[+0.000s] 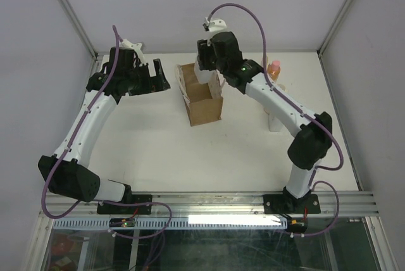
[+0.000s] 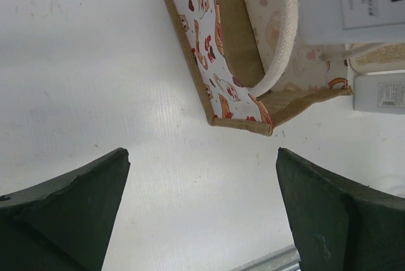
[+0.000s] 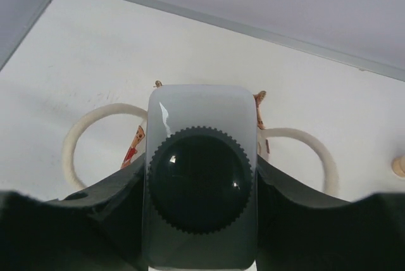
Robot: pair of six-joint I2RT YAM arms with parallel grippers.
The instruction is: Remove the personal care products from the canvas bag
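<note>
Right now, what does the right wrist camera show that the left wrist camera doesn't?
Right wrist only: the dark ribbed cap of the white bottle, with the right gripper clamped on it. Left wrist only: the red-printed white side of the canvas bag, labelled white containers, and the open left gripper. Both: the bag's pale loop handles and the white table.

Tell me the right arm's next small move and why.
Probably raise it a little, then swing right. The right jaws are shut on the white rectangular bottle with a dark ribbed cap, directly over the small brown canvas bag, whose pale looped handles show beneath it; the orange-pink bottle with pink cap stands off to the right.
</note>
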